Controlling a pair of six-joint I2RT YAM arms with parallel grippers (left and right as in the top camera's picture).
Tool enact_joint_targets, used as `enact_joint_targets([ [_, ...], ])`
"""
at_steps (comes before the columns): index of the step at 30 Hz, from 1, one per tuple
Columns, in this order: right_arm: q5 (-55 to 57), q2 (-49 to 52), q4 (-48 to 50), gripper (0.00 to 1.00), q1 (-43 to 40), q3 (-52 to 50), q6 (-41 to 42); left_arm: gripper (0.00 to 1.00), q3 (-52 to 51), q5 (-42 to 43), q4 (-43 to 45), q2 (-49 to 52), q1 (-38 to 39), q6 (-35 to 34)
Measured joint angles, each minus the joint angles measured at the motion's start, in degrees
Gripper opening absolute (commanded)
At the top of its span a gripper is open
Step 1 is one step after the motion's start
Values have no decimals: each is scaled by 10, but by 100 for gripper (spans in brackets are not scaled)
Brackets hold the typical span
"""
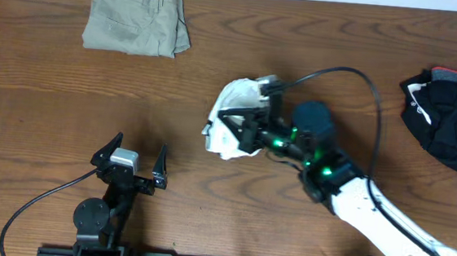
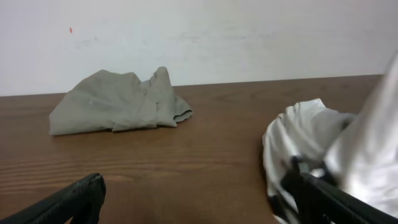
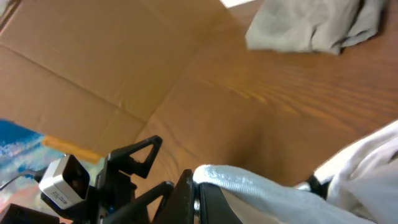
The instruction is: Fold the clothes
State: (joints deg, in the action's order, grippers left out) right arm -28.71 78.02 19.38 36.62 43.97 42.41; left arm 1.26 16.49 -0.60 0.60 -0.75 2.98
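- khaki trousers (image 1: pixel 136 19) lie crumpled near the far left corner of the desk (image 1: pixel 51 98), well apart from everything else. in the left wrist view they are a low heap, and no waistband or legs can be told apart.
- left gripper (image 1: pixel 134 163) sits by the near edge, left of the middle. its two fingers are spread wide with only bare wood between them, and they touch no cloth.
- white t-shirt (image 1: pixel 231 112) is bunched into a lump around the middle of the desk. sleeves, collar and any print cannot be made out. from above its right side is covered by the right gripper, and in the left wrist view it is blurred and cut off at the right border.
- right gripper (image 1: pixel 240 133) is on the lump's right side, fingers pressed together on a fold of the white cloth. the right wrist view shows the fold pinched between them, with the rest running out of frame to the right.
- black bundle (image 1: pixel 446 112) lies crumpled by the right edge of the desk. its right side runs out of the overhead view, and what garment it is cannot be told.
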Motion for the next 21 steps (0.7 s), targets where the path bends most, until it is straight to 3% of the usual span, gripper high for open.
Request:
enact_joint_targets([
  [7, 30, -10, -55, 1, -21, 22, 2, 98, 0, 0, 0, 0, 0, 0],
  [16, 153, -101, -433, 1, -63, 225, -114, 98, 0, 0, 0, 0, 0, 0],
  [21, 255, -135, -587, 1, -75, 358, -173, 98, 0, 0, 0, 0, 0, 0],
])
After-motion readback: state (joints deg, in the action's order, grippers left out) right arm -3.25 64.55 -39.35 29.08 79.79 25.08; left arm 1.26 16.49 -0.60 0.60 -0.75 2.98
